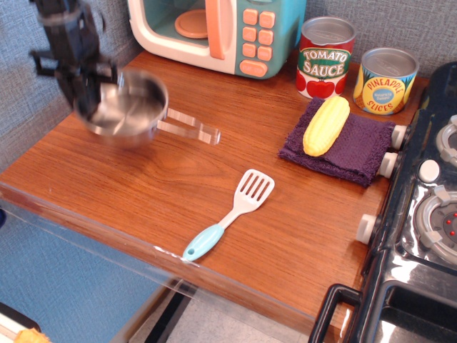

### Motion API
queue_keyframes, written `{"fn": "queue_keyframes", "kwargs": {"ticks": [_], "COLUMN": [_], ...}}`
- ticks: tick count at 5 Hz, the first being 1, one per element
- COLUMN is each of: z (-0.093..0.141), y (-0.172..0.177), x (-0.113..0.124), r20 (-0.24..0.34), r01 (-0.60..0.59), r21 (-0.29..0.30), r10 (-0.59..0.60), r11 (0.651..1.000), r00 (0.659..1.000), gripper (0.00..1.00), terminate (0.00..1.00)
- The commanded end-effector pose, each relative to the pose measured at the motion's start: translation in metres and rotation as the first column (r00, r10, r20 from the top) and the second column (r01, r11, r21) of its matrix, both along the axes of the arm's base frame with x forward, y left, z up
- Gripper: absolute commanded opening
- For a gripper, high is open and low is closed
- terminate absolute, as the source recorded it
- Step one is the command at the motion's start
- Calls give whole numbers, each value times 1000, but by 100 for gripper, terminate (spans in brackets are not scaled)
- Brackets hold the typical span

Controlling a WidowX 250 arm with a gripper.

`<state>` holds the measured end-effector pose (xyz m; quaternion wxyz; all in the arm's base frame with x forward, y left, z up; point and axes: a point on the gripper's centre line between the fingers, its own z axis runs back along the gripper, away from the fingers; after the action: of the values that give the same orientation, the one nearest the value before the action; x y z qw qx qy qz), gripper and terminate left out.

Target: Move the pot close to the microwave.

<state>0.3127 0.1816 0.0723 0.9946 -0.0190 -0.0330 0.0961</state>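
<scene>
The pot (128, 107), a small shiny steel pan with a wire loop handle pointing right, is blurred with motion and held above the wooden table at the left. My gripper (84, 100) is shut on the pot's left rim, with the black arm rising above it. The microwave (218, 32), teal with a cream front and peach handle and buttons, stands at the back of the table, a short way up and right of the pot.
A white spatula with a blue handle (228, 214) lies mid-table. A corn cob (327, 126) rests on a purple cloth (343, 146). A tomato sauce can (325, 57) and a pineapple can (385, 80) stand at the back. A black stove (421, 214) is on the right.
</scene>
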Motion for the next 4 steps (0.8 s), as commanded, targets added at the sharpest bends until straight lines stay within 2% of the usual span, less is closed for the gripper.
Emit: {"fn": "queue_keyframes", "kwargs": {"ticks": [1,2,3,4], "z": [17,-5,-25,-36], "y": [20,25,24,20], "x": [57,75,84,91], "r20": [65,5,-40,-59], "r01": [46,139,191,209], "r21": [-2,34,48,60], "r10": [-46,-140,-189,-205], "r11": [999,990,980,976], "r00": [997,990,981,977], "gripper": [0,0,0,0], "terminate": [0,0,0,0]}}
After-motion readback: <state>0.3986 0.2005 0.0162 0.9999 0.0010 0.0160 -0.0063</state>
